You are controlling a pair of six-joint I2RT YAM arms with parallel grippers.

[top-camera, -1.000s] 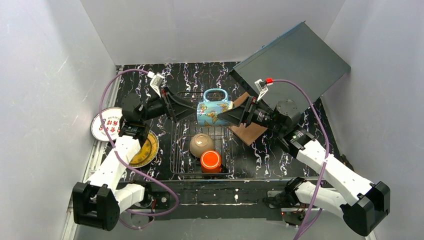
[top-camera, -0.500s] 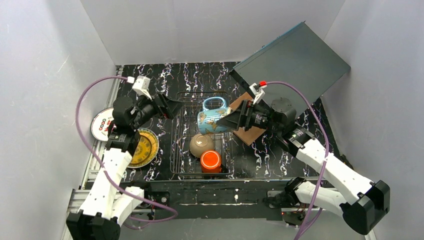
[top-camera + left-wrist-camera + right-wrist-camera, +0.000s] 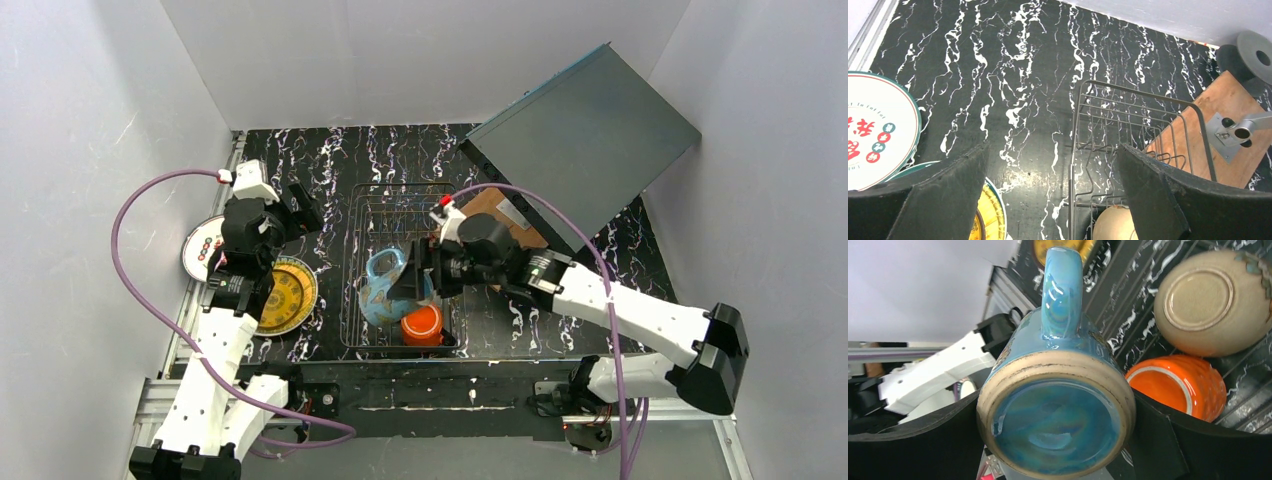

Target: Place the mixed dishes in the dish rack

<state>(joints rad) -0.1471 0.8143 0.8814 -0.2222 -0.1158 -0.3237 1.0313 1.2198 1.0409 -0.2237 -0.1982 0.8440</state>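
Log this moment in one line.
right gripper: holds blue glazed ceramic mug over dark wire dish rack | left gripper: open, empty

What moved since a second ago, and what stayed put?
The right gripper carried the blue mug from the rack's far end to its near left, beside the orange mug. The left gripper pulled back left, open. Unmoved: bowl, orange mug, yellow plate, white plate.

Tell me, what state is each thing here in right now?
blue mug: gripped, tipped, at the rack.
orange mug: base up in rack.
bowl: upside down in rack.
yellow plate: flat on table, outside rack.
white plate: leaning against left wall, outside rack.
left gripper: open, empty.
right gripper: closed on blue mug.
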